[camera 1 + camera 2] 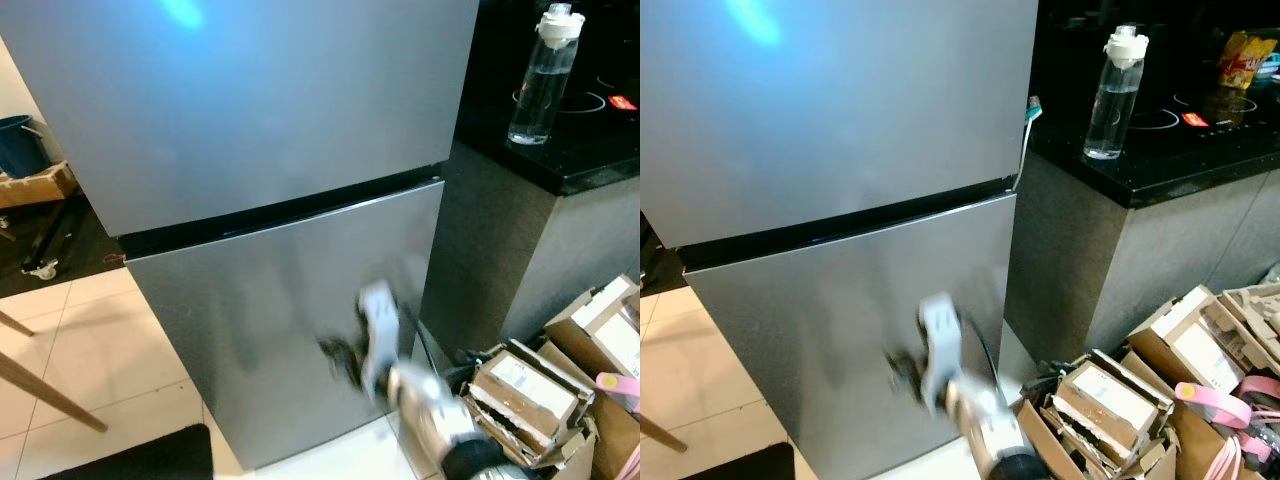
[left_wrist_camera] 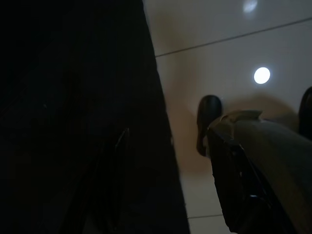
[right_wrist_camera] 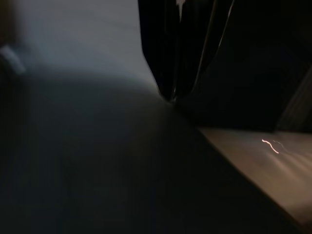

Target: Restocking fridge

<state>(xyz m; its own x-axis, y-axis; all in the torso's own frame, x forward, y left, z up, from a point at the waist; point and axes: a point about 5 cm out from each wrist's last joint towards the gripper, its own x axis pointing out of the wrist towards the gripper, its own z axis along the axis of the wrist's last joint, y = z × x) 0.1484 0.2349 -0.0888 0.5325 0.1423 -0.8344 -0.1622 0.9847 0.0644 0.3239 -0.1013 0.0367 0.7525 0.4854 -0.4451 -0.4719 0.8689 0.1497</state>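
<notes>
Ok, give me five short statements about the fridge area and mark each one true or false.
1. Both doors of the fridge are shut. True.
2. A clear water bottle stands on the black counter beside the fridge. True.
3. The bottle lies on its side. False: it stands upright.
4. The right pincer is low in front of the lower fridge door, blurred. True.
5. The cardboard boxes sit on top of the counter. False: they are on the floor at the foot of the counter.
</notes>
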